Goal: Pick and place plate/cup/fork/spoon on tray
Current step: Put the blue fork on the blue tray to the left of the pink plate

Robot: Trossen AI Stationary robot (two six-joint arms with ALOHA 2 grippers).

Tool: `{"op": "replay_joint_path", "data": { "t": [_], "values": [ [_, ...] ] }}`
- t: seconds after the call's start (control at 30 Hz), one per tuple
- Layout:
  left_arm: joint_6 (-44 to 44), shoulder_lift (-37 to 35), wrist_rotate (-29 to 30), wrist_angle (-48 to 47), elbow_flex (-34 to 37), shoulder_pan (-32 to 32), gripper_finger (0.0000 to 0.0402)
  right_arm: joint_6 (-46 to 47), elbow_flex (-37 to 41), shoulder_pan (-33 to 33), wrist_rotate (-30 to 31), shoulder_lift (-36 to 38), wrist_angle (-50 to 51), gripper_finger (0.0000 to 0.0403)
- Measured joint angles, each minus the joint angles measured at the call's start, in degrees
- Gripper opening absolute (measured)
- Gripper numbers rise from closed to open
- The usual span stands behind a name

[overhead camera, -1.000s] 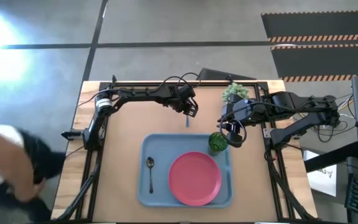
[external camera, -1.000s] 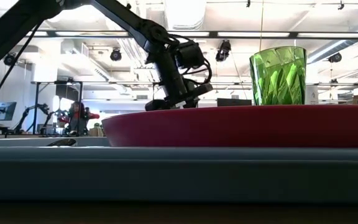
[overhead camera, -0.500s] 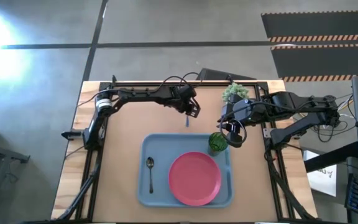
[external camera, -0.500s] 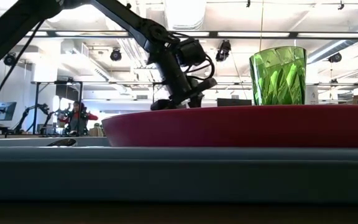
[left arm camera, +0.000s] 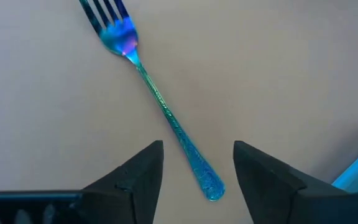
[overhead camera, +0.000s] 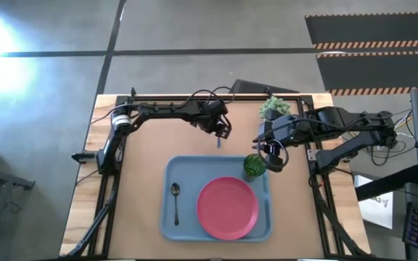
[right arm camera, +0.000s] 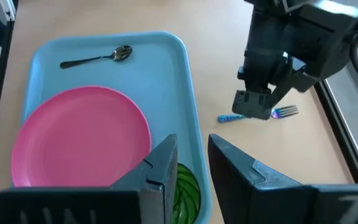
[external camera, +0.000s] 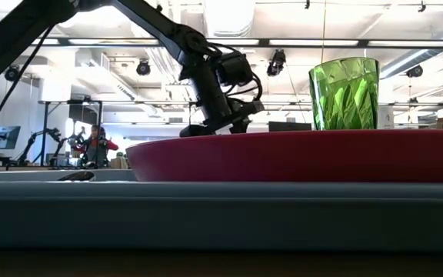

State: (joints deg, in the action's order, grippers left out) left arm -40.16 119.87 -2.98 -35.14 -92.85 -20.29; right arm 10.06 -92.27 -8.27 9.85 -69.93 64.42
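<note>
Lying flat on table, fork (left arm camera: 160,106), handle between open left gripper (left arm camera: 197,171)

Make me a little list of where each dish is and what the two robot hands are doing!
plate: on the tray
spoon: on the tray, beside the plate
cup: on the tray's corner
fork: on the table, outside the tray
left gripper: open, over the fork's handle
right gripper: above the cup, not holding it

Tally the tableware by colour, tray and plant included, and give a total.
Pink: 1, the plate
Green: 2, the cup and the plant
Silver: 1, the spoon
Blue: 2, the tray and the fork
Total: 6
</note>
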Motion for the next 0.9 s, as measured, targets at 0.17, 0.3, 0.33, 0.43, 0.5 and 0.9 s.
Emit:
{"op": "replay_joint_path", "data": {
  "t": [0.17,0.3,0.33,0.43,0.5,0.9],
  "values": [
    [-0.21,2.75,-3.18,-0.01,-0.03,0.16,0.0178,-0.18,0.0,0.0,-1.31,-0.09,-0.54,0.0079],
    [-0.14,5.38,-6.15,0.48,-1.27,0.54,0.0178,-0.07,0.41,0.0,-1.32,-0.44,-0.48,0.0079],
    [-0.06,5.9,-6.44,0.61,-1.57,0.56,0.0178,-0.04,0.48,0.0,-1.33,-0.46,-0.41,0.0079],
    [-0.08,6.25,-7.1,1.02,-2.06,0.52,0.0178,0.77,0.52,0.0,-1.31,-0.42,-0.48,0.0079],
    [-0.02,6.29,-7.02,1.47,-2.21,0.51,0.0178,1.07,0.52,0.0,-1.3,-0.42,-0.47,0.0079],
    [-0.03,6.54,-6.33,2.18,-2.47,-0.5,0.0178,1.95,0.52,0.0,-1.31,-0.42,-0.44,0.0079]
  ]
}}
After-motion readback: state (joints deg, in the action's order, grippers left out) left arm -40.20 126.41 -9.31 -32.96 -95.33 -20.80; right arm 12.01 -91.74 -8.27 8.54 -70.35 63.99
